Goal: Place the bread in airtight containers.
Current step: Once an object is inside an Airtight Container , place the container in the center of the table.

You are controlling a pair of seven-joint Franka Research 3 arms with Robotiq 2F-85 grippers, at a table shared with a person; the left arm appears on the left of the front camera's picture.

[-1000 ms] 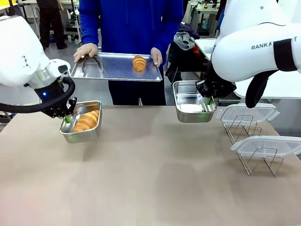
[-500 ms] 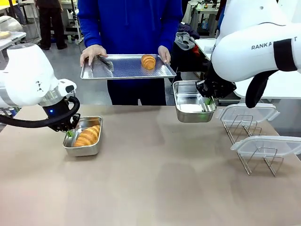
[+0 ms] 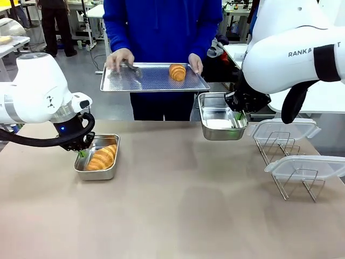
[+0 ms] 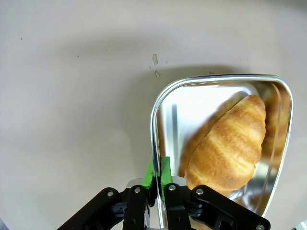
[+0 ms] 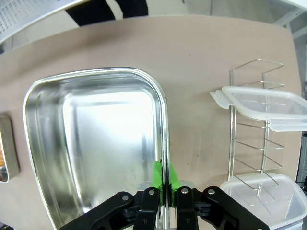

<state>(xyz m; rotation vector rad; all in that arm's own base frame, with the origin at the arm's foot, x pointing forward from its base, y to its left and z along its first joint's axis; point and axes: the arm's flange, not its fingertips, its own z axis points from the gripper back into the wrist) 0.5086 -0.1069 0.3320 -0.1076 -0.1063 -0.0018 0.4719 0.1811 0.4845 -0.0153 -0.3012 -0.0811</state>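
White left arm (image 3: 38,100), white right arm (image 3: 291,54), person (image 3: 161,27) in blue.
Black cable (image 3: 38,142) on left; "RANKA" print (image 3: 304,53) and black band (image 3: 328,63) on right; black fingers (image 4: 136,211), green pads (image 4: 165,172), silver screws (image 4: 110,193).

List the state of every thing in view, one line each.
left container: on the table, lidless, filled.
right container: empty, lidless, held off the table, tilted.
first croissant: lying in the left container.
second croissant: on the tray.
tray: held up by the person's hands.
lids: both off, resting on the wire rack.
left tool: pads astride the left container's rim; grip unclear.
right tool: shut on the right container's rim.
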